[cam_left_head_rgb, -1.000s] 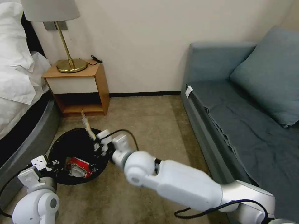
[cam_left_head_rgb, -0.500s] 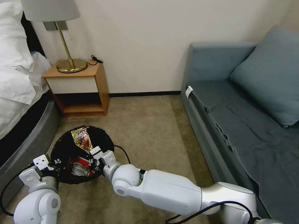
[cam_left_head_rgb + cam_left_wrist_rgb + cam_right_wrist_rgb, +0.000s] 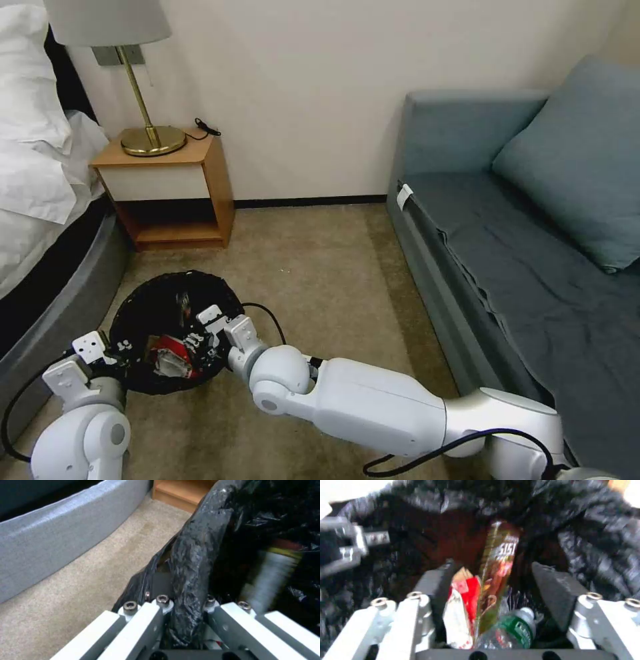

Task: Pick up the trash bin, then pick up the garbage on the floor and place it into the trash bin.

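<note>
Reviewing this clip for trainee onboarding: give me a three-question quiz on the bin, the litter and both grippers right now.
1. True or false: the left gripper is shut on the rim of the small round black-bagged trash bin.
2. How do the right gripper's jaws stand? A) open over the bin B) clamped on the bottle C) resting on the carpet
3. Fill in: inside the bin lie a red-and-white crumpled packet, a dark brown-yellow snack wrapper and a small clear ____ with a green label.

Key: 1 true; 2 A; 3 bottle.
</note>
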Motion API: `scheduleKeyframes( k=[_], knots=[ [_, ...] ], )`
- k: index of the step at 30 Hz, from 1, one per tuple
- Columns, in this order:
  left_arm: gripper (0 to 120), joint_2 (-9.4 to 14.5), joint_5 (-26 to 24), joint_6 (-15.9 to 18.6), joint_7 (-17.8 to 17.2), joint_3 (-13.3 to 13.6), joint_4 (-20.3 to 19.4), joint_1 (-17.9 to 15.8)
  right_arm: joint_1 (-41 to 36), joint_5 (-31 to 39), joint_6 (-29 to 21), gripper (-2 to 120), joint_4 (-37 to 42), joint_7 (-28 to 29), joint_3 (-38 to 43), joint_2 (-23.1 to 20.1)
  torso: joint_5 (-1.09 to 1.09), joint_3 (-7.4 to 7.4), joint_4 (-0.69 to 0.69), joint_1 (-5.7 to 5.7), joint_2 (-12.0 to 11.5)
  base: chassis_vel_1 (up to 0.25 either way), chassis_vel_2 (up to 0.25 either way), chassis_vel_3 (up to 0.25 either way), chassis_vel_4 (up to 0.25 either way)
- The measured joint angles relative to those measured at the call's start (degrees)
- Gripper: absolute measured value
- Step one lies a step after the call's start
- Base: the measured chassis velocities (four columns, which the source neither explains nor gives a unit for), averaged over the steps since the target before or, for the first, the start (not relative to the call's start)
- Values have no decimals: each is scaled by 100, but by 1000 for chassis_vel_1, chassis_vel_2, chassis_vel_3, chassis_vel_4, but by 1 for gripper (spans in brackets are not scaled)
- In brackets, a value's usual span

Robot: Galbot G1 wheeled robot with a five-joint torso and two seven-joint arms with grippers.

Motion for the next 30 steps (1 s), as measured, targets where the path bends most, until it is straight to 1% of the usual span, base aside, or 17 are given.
scheduleKeyframes(
  k=[2, 3, 5, 7, 8, 9, 12, 13, 15, 18, 20, 22, 30],
  knots=[
    [2, 8, -86, 0, -33, -8, 16, 2, 23, -53, 13, 73, 53, 20, 119, 11, 0, 0, 0, 0, 0, 0, 0, 0, 0],
    [2, 8, -86, 0, -33, -8, 16, 2, 23, -53, 13, 73, 53, 20, 119, 11, 0, 0, 0, 0, 0, 0, 0, 0, 0],
    [2, 22, -226, 9, -99, -17, 23, 3, 85, -173, 42, 81, 123, 19, 275, 3, 0, 0, 1, 0, 0, 0, 0, 0, 0],
    [2, 56, -567, 65, -289, -26, 30, -8, 162, -375, 72, 91, 272, -39, 522, -61, 0, 0, 1, 0, 0, 0, 0, 0, 0],
    [2, 56, -567, 65, -289, -26, 30, -8, 162, -375, 72, 91, 272, -39, 522, -61, 0, 0, 1, 0, 0, 0, 0, 0, 0],
    [2, 68, -780, 106, -405, -27, 37, -13, 188, -435, 77, 95, 365, -58, 647, -107, 0, 0, 0, 0, 0, 0, 0, 0, 0],
    [2, 85, -1540, 237, -857, -17, 109, -45, 212, -503, 79, 99, 706, -78, 981, -276, 0, 0, 0, 0, 0, 0, 0, 0, 0],
    [2, 85, -1540, 237, -857, -17, 109, -45, 212, -503, 79, 99, 706, -78, 981, -276, 0, 0, 0, 0, 0, 0, 0, 0, 0],
    [2, 93, -1972, 307, -1196, 0, 219, -70, 163, -529, 79, 100, 926, -79, 1177, -417, 1, 0, 0, 0, 0, 0, 0, 0, 0],
    [2, 120, -2346, 399, -1550, 12, 432, -123, 16, -533, 81, 100, 1160, -79, 1353, -590, 1, 0, -1, 0, 0, 0, 0, 0, 0],
    [2, 128, -2375, 414, -1603, 12, 493, -137, -37, -537, 83, 100, 1206, -80, 1390, -641, 1, 0, -1, 0, 0, 0, 0, 0, 0],
    [2, 149, -2387, 439, -1679, 12, 676, -165, -170, -563, 104, 100, 1288, -83, 1463, -746, 1, 0, 0, 0, 0, 0, 0, 0, 0],
    [2, 139, -2341, 442, -1681, 33, 995, -183, -391, -666, 175, 100, 1330, -105, 1575, -861, 2, 0, 0, 0, 0, 0, 0, 0, 0]
  ],
)
